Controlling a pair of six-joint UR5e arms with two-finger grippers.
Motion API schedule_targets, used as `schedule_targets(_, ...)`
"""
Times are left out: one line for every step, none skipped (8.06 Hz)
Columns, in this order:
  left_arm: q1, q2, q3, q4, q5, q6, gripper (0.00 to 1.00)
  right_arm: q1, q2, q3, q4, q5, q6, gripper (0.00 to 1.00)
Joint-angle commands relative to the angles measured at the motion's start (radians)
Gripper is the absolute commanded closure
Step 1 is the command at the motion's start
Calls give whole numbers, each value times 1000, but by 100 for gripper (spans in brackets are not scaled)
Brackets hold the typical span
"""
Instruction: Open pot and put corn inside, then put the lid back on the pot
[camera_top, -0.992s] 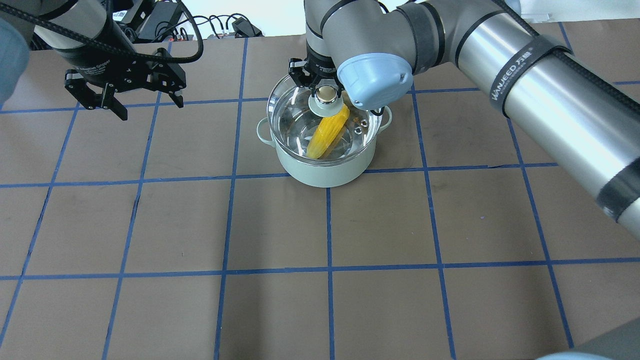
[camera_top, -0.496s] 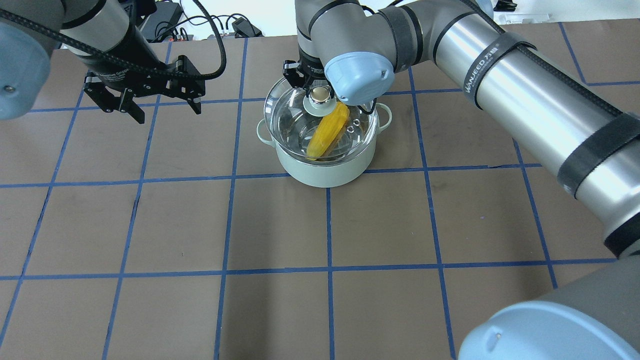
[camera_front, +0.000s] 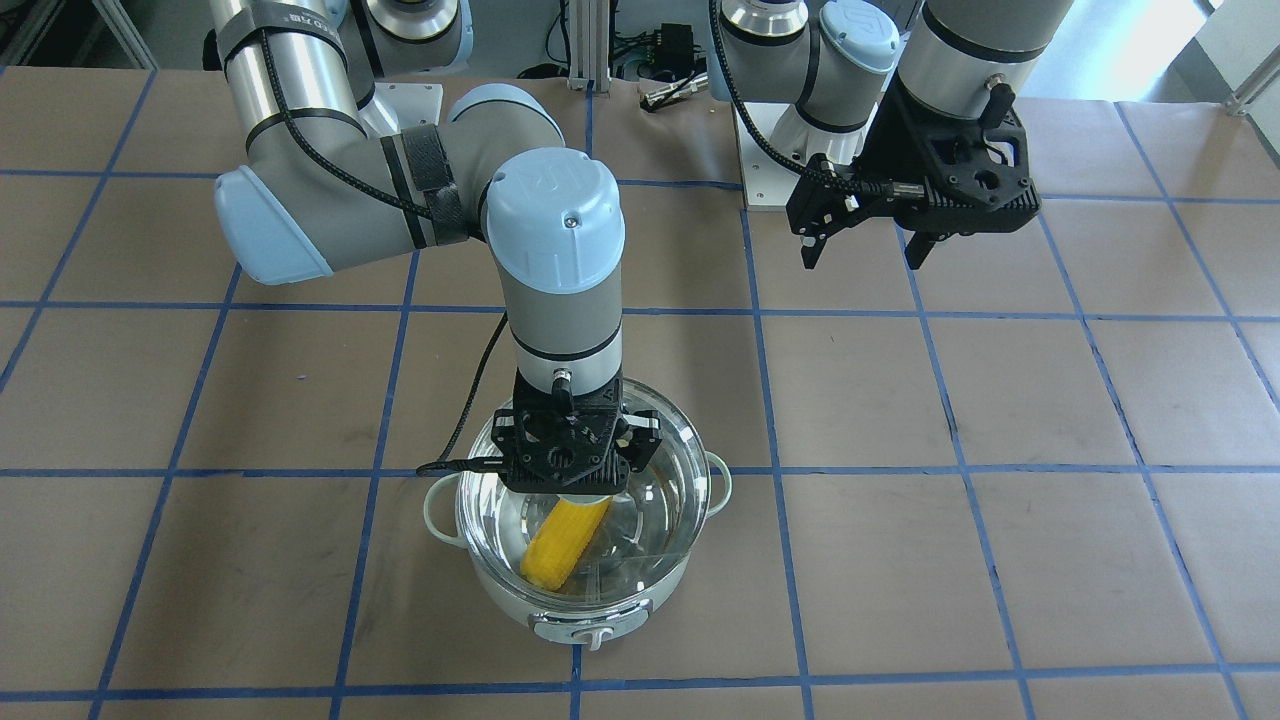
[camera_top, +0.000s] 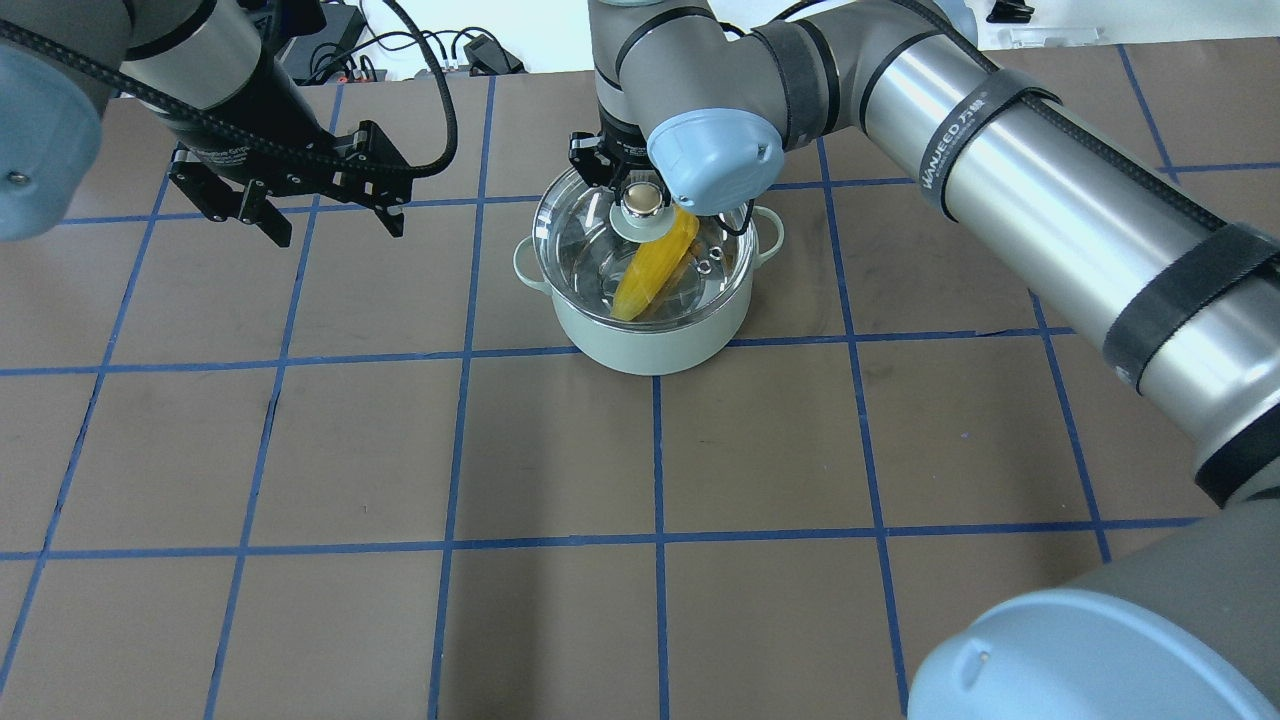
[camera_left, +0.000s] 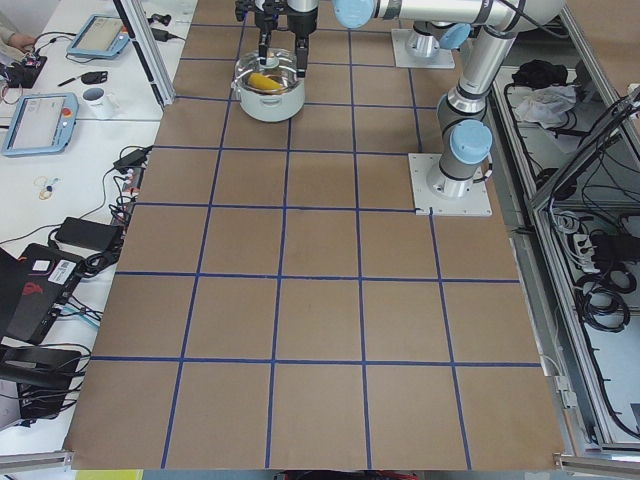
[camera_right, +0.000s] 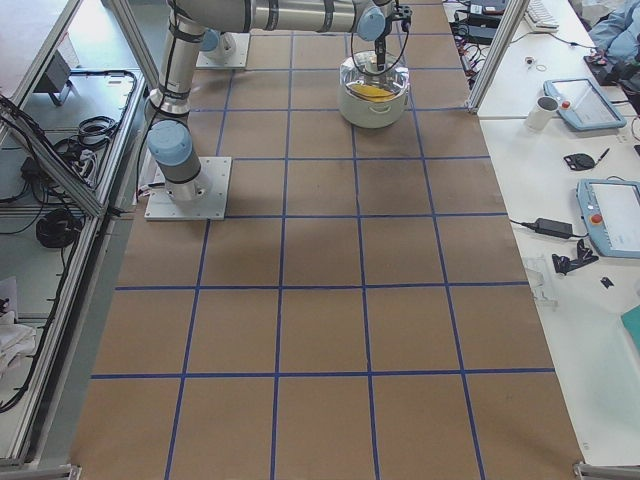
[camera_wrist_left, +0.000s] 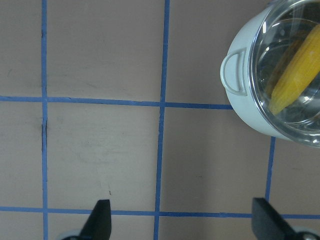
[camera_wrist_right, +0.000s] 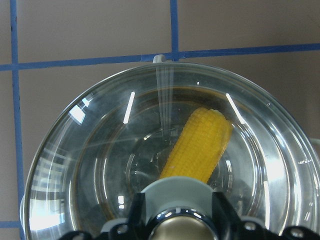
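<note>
The pale green pot (camera_top: 650, 345) stands on the table at the far middle, and it also shows in the front view (camera_front: 590, 615). The yellow corn (camera_top: 655, 265) lies tilted inside it (camera_wrist_right: 200, 150). The clear glass lid (camera_top: 580, 230) covers the pot's mouth (camera_wrist_right: 90, 165). I cannot tell whether it is fully seated. My right gripper (camera_top: 645, 197) points straight down and is shut on the lid's metallic knob (camera_wrist_right: 182, 227). My left gripper (camera_top: 335, 230) is open and empty. It hovers above the table to the left of the pot (camera_wrist_left: 250, 110).
The table is covered in brown paper with a blue tape grid. Cables and power bricks (camera_top: 440, 50) lie beyond the far edge. The left arm's base plate (camera_front: 770, 180) sits on the table. Operator desks with tablets (camera_right: 610, 215) flank the table's far side.
My right gripper has lowered the lid slightly onto the pot. My left arm has moved right, toward the pot, with its gripper still open.
</note>
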Motion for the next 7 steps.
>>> schedule_targets(2, -17, -1, 12, -2, 24, 0, 0, -7, 41, -9, 3, -27, 87)
schedule_targets(2, -17, -1, 12, -2, 24, 0, 0, -7, 41, -12, 3, -31, 87)
schedule_targets(2, -13, -1, 12, -2, 24, 0, 0, -6, 41, -25, 2, -33, 87)
schedule_targets(2, -14, -1, 14, -3, 24, 0, 0, -6, 41, -29, 2, -31, 87)
schedule_targets(7, -12, -1, 17, -3, 27, 0, -2, -6, 41, -51, 0, -33, 87)
schedule_targets(7, -11, -1, 18, -5, 27, 0, -2, -7, 41, -67, 0, -35, 87)
schedule_targets(7, -17, -1, 26, -9, 12, 0, -2, -12, 41, -81, -4, -50, 88)
